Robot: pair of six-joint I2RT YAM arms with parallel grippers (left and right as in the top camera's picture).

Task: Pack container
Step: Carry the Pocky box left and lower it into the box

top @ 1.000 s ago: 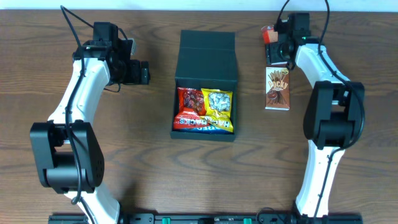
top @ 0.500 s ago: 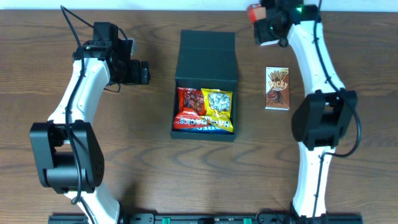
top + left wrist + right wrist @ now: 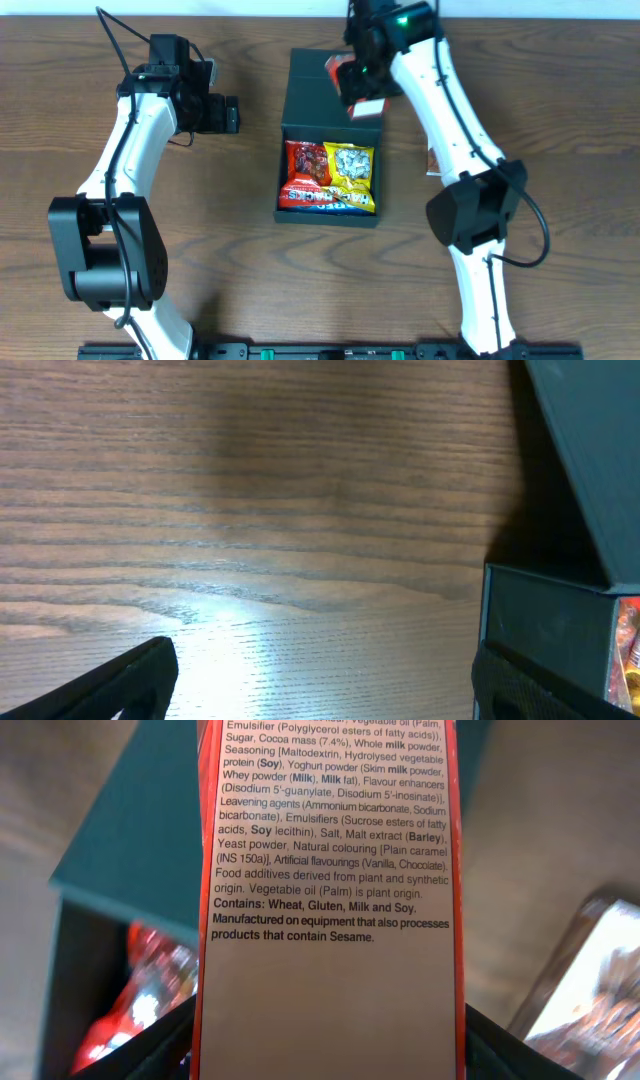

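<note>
The dark teal container [image 3: 318, 105] sits open at the table's centre, its flap lid lying back. A red snack pack [image 3: 307, 170] and a yellow snack pack [image 3: 351, 170] lie inside. My right gripper [image 3: 352, 88] is shut on an orange-red snack carton [image 3: 345, 72] and holds it above the lid. In the right wrist view the carton [image 3: 330, 900] fills the middle between the fingers [image 3: 165, 1045], with the teal lid [image 3: 130, 830] and red pack [image 3: 140, 985] below. My left gripper [image 3: 232, 115] is open and empty, left of the container [image 3: 545, 610].
A brown Pocky box [image 3: 432, 160] lies right of the container, mostly hidden under my right arm. The left wrist view shows bare wood table [image 3: 250, 510] between the left fingers [image 3: 125, 685].
My right arm has swung left from the table's far right, carrying the carton, to above the container's lid. The left arm has not moved.
</note>
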